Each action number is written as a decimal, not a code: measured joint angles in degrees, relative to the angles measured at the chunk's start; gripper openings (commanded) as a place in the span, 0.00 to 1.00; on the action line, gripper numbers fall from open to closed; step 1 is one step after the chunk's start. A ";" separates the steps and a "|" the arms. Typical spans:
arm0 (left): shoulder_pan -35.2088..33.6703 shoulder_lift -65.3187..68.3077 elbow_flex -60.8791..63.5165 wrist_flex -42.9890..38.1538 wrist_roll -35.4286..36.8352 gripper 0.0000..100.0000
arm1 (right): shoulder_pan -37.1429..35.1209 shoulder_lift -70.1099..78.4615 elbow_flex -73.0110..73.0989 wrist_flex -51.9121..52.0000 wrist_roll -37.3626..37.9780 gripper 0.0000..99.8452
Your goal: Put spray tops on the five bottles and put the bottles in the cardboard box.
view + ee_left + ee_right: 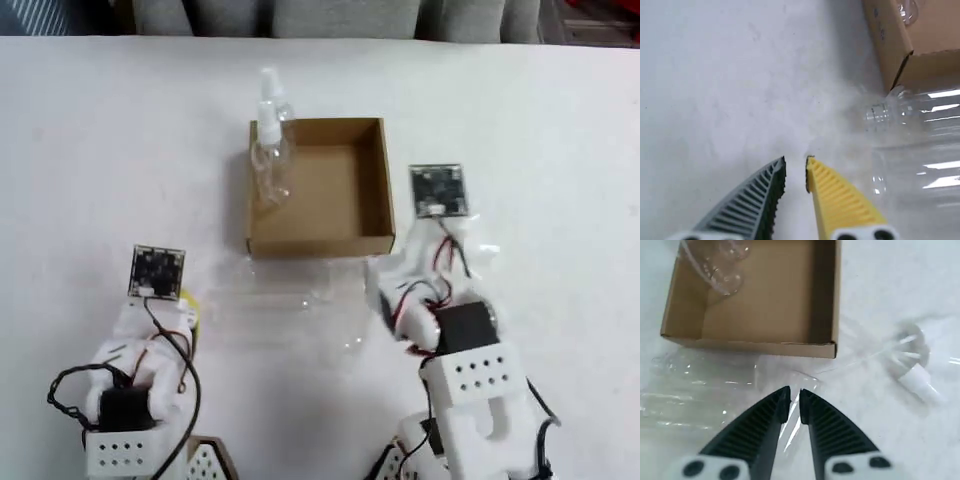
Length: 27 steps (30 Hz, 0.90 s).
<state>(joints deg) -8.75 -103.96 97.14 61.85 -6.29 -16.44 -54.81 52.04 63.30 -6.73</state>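
Observation:
The cardboard box (pixel 330 185) sits mid-table, with two capped clear bottles (pixel 270 150) standing in its left side; their bases show in the right wrist view (pixel 720 270). Several clear bottles (pixel 285 300) lie on the table in front of the box. One open-necked bottle (pixel 880 112) lies just right of my left gripper (pixel 796 165), which hovers slightly open over bare table. My right gripper (pixel 795 392) is nearly shut above the lying bottles (pixel 700 390), holding nothing. Loose white spray tops lie to the right of the box's near corner.
The box's front wall (pixel 750 346) stands just beyond the lying bottles. White table spreads to the left of the box (pixel 120 150) and to its right (pixel 520 130). Both arm bases sit at the near edge.

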 measured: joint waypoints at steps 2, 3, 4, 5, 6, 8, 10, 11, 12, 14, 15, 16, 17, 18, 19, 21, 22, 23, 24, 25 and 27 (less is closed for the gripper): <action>0.00 0.00 0.00 0.00 0.00 0.09 | -1.23 0.00 0.00 0.18 -2.81 0.12; 0.00 0.00 0.00 0.00 0.00 0.09 | -1.41 0.00 0.00 0.18 -4.04 0.16; 0.00 0.00 0.00 0.00 0.00 0.09 | -1.76 0.00 0.26 0.18 -4.92 0.20; 0.00 0.00 0.00 0.00 0.00 0.09 | -2.29 0.00 0.88 0.18 -5.45 0.24; 0.00 0.00 0.00 0.00 0.00 0.09 | -2.99 0.09 1.41 0.18 -5.80 0.26; 0.00 0.00 0.00 0.00 0.00 0.09 | -4.13 0.09 2.20 0.18 -6.15 0.26; 0.00 0.00 0.00 0.00 0.00 0.09 | -4.75 0.09 2.20 0.18 -6.42 0.26; 0.00 0.00 0.00 0.00 0.00 0.09 | -4.84 0.09 2.20 0.18 -6.42 0.27; 0.00 0.00 0.00 0.00 0.00 0.09 | -4.84 0.09 2.20 0.18 -6.95 0.27; 0.00 0.00 0.00 0.00 0.00 0.09 | -4.75 0.44 2.20 0.18 -9.23 0.27; 0.00 0.00 0.00 0.00 0.00 0.09 | -4.66 1.23 2.20 0.18 -10.11 0.27; 0.00 0.00 0.00 0.00 0.00 0.09 | -4.66 2.37 2.20 -0.18 -10.55 0.27; 0.00 0.00 0.00 0.00 0.00 0.09 | -4.66 3.78 2.20 -0.70 -10.81 0.27; 0.00 0.00 0.00 0.00 0.00 0.09 | -4.75 5.63 2.20 -1.32 -11.08 0.27; 0.00 0.00 0.00 0.00 0.00 0.09 | -4.84 7.56 2.20 -1.93 -11.25 0.27; 0.00 0.00 0.00 0.00 0.00 0.09 | -4.84 12.04 2.20 -3.60 -12.22 0.27; 0.00 0.00 0.00 0.00 0.00 0.09 | -4.84 14.24 2.20 -4.75 -13.27 0.27; 0.00 0.00 0.00 0.00 0.00 0.09 | -4.84 16.26 2.20 -5.98 -14.24 0.27; 0.00 0.00 0.00 0.00 0.00 0.09 | -4.75 17.85 2.20 -7.03 -14.95 0.27; 0.00 0.00 0.00 0.00 0.00 0.09 | -4.75 19.16 2.20 -8.00 -15.38 0.27; 0.00 0.00 0.00 0.00 0.00 0.09 | -4.75 21.10 2.20 -9.14 -15.82 0.27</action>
<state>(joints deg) -8.75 -103.96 97.14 61.85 -6.29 -21.19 -33.71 54.24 54.15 -22.55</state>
